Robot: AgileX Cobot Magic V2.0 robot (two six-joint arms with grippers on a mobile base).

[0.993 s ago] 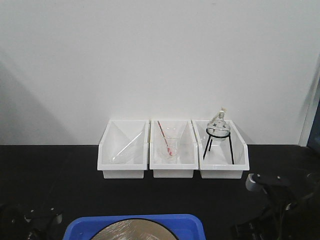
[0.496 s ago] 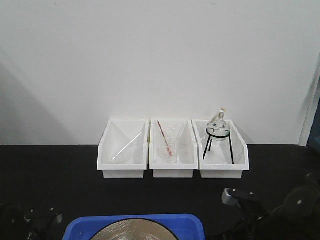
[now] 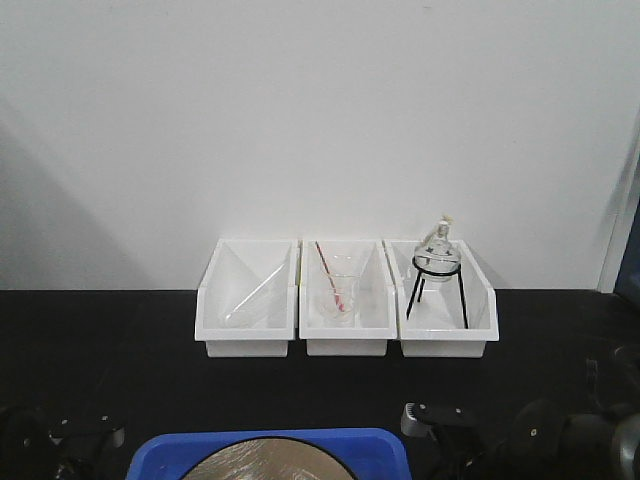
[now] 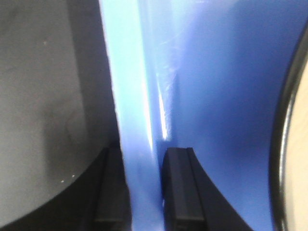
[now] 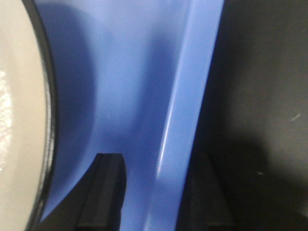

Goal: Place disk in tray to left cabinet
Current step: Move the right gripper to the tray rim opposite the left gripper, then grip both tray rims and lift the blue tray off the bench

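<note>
Tray [image 3: 270, 435] edges inside left tool [image 4: 144, 192], tight on rim, and right tool [image 5: 159, 192], spread astride; disk [image 5: 19, 120] between.

Close view along one side wall of the tray [image 4: 129, 72], whose raised blue rim runs from the top centre of the frame to the bottom centre and carries a bright streak of reflected light. Left of the rim: the dark table [image 4: 48, 96]. Right of the rim: the tray's blue floor, then, at the right edge of the frame, the disk [image 4: 296, 144], seen as a curved black border enclosing a strip of glossy tan. Bottom centre: the left gripper [image 4: 144, 153], its two dark fingers [image 4: 180, 185] straddling the rim, one outside the tray and one inside, with no visible gap to the wall.
</note>
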